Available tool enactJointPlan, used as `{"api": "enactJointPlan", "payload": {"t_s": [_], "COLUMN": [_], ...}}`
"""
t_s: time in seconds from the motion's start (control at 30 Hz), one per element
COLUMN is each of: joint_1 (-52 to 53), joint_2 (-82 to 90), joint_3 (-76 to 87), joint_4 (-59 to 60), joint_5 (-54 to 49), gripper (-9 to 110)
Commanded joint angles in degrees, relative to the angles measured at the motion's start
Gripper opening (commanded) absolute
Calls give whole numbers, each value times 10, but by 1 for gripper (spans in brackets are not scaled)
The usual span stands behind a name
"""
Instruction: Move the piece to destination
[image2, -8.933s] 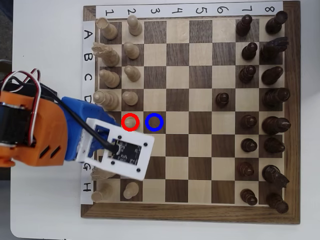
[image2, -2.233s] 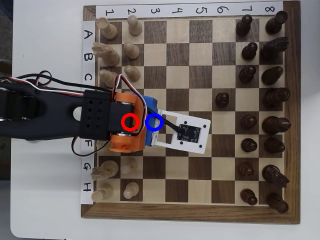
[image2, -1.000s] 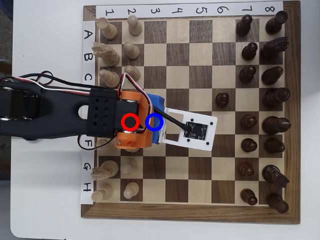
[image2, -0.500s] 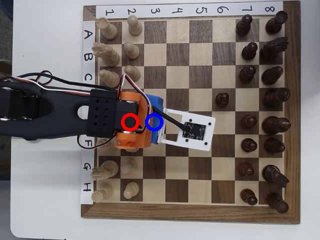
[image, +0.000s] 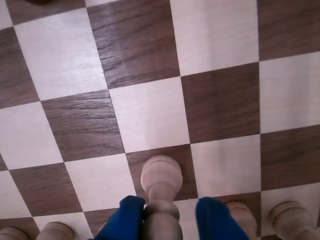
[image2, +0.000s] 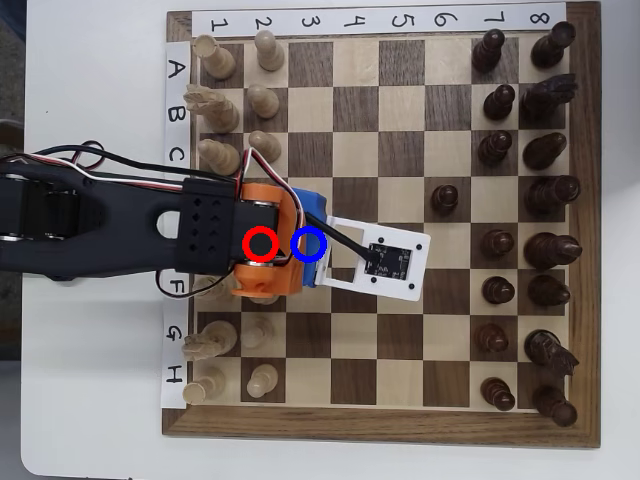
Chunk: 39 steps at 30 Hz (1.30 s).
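Over the chessboard (image2: 380, 140), arm outstretched above the blue ring (image2: 309, 244), tool (image: 164, 220) open around the pale pawn (image: 161, 180)

Pale cream pawn (image: 161, 192) between blue fingertips (image: 125, 217); chessboard (image2: 380, 425) checks dark brown and light maple; blue ring (image2: 309, 244), red ring (image2: 261, 243), orange arm housing (image2: 262, 283)
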<state>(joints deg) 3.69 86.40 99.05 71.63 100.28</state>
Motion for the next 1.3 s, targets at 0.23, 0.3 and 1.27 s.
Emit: {"api": "enactJointPlan", "payload": {"t_s": [0.23,0.3,1.27], "joint_1": [-22,-27,33], "joint_2": [39,40,161], "joint_3": [-74,-90,-519], "joint_4": [8,18,206], "joint_5": [133,138,-256], "gripper": [21,21,21]}}
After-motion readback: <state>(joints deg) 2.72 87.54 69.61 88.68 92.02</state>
